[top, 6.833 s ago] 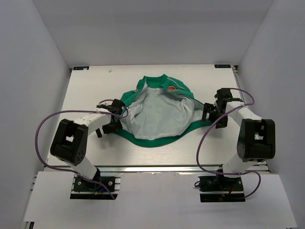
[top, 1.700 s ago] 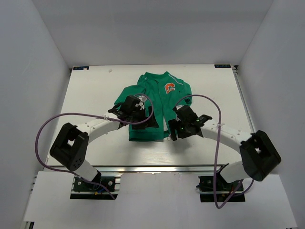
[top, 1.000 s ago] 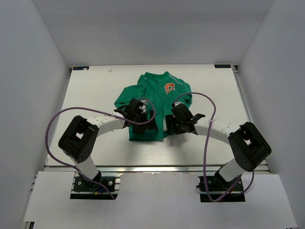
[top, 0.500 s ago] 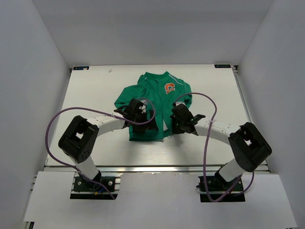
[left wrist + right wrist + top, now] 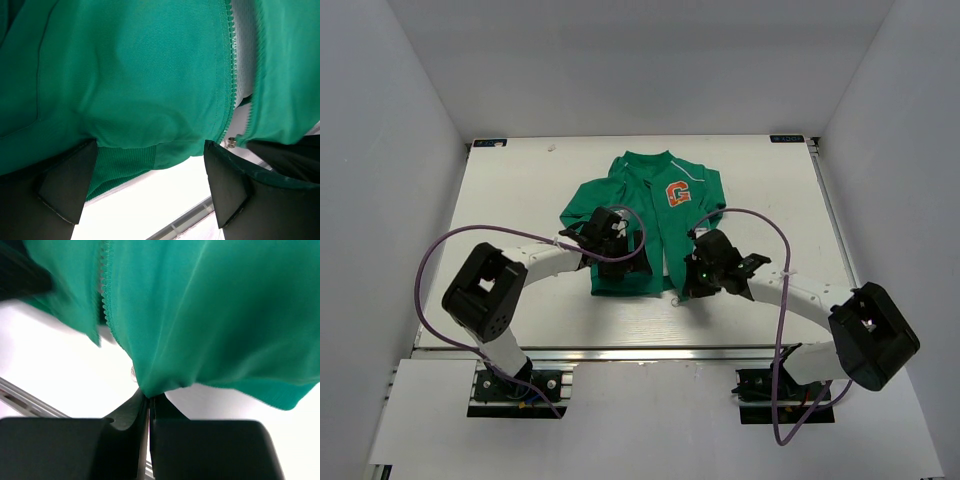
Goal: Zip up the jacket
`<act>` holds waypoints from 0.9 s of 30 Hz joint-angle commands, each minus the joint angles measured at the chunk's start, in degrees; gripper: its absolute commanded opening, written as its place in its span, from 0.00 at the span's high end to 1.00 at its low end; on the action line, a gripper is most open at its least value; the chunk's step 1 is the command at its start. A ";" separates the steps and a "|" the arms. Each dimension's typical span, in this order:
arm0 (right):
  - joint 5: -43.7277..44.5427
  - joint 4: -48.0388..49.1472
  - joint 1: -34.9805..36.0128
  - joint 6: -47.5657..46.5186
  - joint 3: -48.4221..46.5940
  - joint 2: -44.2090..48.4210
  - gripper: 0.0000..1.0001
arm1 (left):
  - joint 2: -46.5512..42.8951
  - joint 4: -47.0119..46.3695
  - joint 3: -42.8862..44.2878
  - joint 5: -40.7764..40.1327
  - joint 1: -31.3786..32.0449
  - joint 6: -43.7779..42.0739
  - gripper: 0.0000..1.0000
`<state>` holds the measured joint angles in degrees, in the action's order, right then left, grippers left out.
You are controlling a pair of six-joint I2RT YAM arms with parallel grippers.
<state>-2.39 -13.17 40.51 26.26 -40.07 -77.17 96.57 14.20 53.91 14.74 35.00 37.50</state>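
Green jacket [image 5: 642, 215] lies flat on the worktop [image 5: 510, 190]. Both arms bend inward to its hem. The left end effector [image 5: 623, 255] is spread over the fabric; the right end effector [image 5: 695, 285] is pressed together, pinching the jacket's lower edge.

A white counter [image 5: 510, 200] fills mid-frame, with grey walls [image 5: 380, 150] on three sides and a metal rail [image 5: 650, 354] along its lower edge.

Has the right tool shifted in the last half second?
Yes. The right tool, shut on the jacket hem, pulled back toward the table's near edge.
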 commanded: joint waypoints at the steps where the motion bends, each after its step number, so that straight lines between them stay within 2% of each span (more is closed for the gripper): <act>1: -3.15 -1.07 -0.08 -0.69 2.28 0.27 1.00 | -2.18 0.56 -1.26 -1.38 0.94 -0.84 0.04; 8: -1.39 -0.54 -0.26 0.02 2.28 -1.76 1.00 | -4.38 7.95 1.81 -8.23 6.74 -1.37 0.04; 10: -1.74 -0.19 -0.26 0.02 2.46 -1.50 0.88 | -4.29 9.18 1.90 -9.12 7.45 -0.76 0.04; 15: -2.79 0.77 -0.26 -0.42 3.77 0.09 0.74 | -4.03 8.57 1.20 -9.56 7.80 0.47 0.05; 17: -3.58 0.69 -0.26 -0.68 3.78 -0.09 0.61 | -3.76 8.39 1.28 -9.56 7.89 0.56 0.05; 27: -1.39 0.69 -0.08 1.69 2.72 -1.15 0.48 | -3.50 8.57 1.37 -10.00 8.06 0.65 0.06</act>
<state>-4.56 -13.34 40.51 26.96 -36.62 -78.41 94.85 20.53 54.48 6.11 42.72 38.00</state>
